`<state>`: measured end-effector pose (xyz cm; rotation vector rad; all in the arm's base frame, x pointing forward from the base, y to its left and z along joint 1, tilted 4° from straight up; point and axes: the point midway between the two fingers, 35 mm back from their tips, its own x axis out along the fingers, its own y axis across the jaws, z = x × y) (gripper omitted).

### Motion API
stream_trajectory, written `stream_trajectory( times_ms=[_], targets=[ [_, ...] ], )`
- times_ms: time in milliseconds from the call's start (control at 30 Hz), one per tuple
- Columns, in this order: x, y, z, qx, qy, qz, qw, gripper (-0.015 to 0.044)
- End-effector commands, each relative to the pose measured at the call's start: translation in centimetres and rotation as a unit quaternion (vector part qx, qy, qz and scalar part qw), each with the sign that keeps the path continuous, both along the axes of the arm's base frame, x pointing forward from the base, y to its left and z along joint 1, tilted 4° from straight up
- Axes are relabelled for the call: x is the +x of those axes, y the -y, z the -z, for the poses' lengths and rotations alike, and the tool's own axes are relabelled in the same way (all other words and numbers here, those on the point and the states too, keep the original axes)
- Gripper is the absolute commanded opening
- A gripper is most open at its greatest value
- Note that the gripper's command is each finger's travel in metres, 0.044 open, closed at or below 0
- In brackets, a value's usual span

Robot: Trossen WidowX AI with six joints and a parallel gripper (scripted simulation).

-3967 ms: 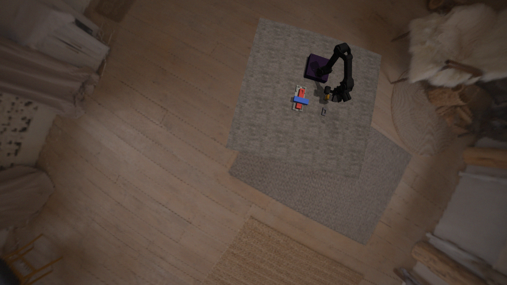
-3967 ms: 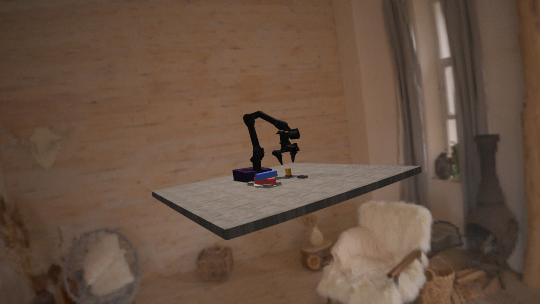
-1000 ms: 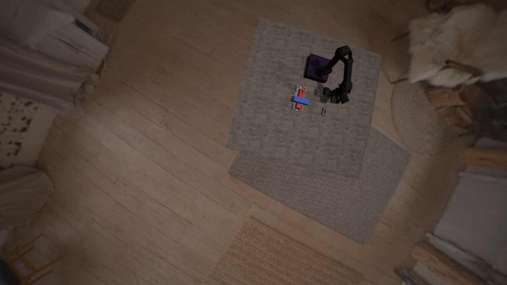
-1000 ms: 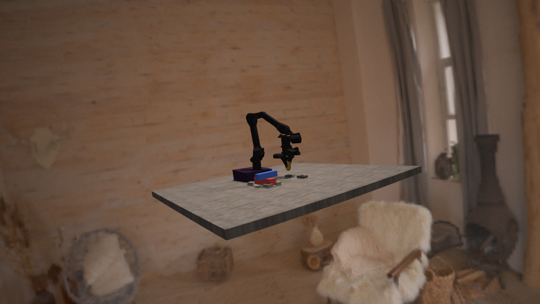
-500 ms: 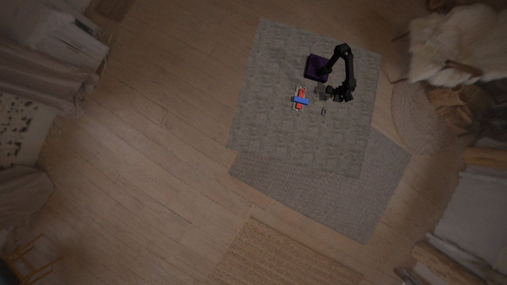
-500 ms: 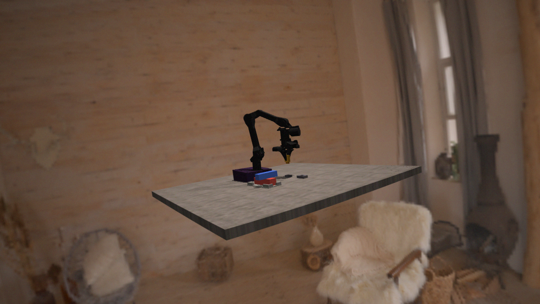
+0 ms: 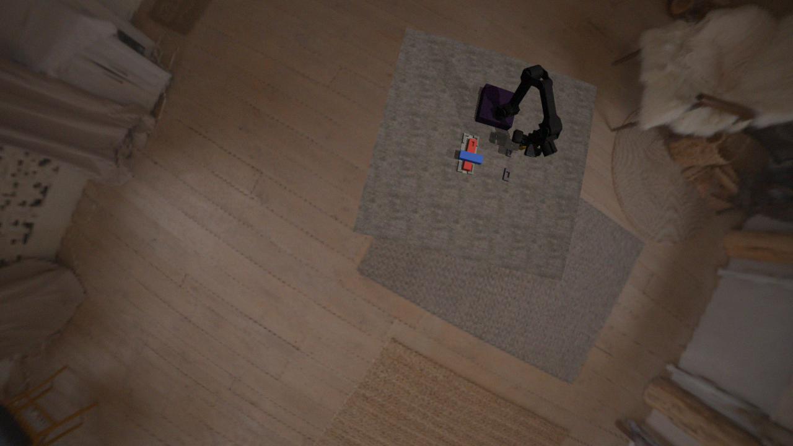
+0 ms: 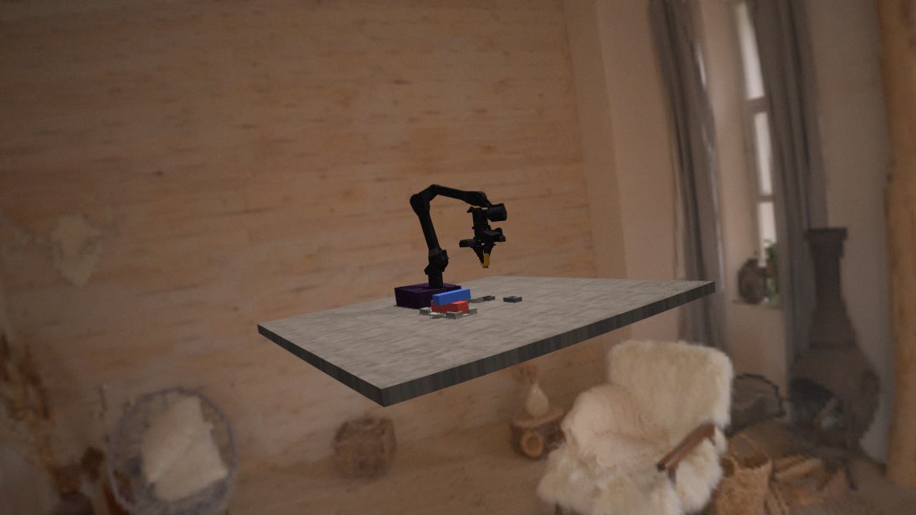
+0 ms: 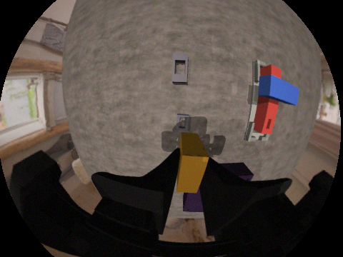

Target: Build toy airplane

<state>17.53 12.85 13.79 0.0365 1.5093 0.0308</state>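
Hanging well above the grey slab table [image 8: 576, 326], the black parallel-jaw gripper [image 9: 191, 185] is clamped on the small yellow block-shaped tail fin [image 9: 191, 163] (its lower end protrudes below the fingertips). The red rectangular fuselage [image 9: 266, 114] lies in the pale grey cradle jig [image 9: 251, 119], the blue bar-shaped wing [image 9: 279, 90] crosswise on top. A small grey holder [image 9: 180, 70] stands apart.

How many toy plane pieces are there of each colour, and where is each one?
Red: 1, fuselage in the cradle.
Blue: 1, wing across the fuselage.
Yellow: 1, tail fin held in the gripper.
Total: 3.
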Motion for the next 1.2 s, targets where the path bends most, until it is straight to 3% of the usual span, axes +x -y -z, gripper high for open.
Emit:
stream_trajectory(
  times_ms=[0, 1167],
  targets=[
    [0.6, 0.5, -0.4, 0.003, 0.007, 0.000, 1.000, 0.0000],
    [5.1, 10.4, 2.2, -0.005, 0.004, -0.007, 1.000, 0.0000]
  ],
)
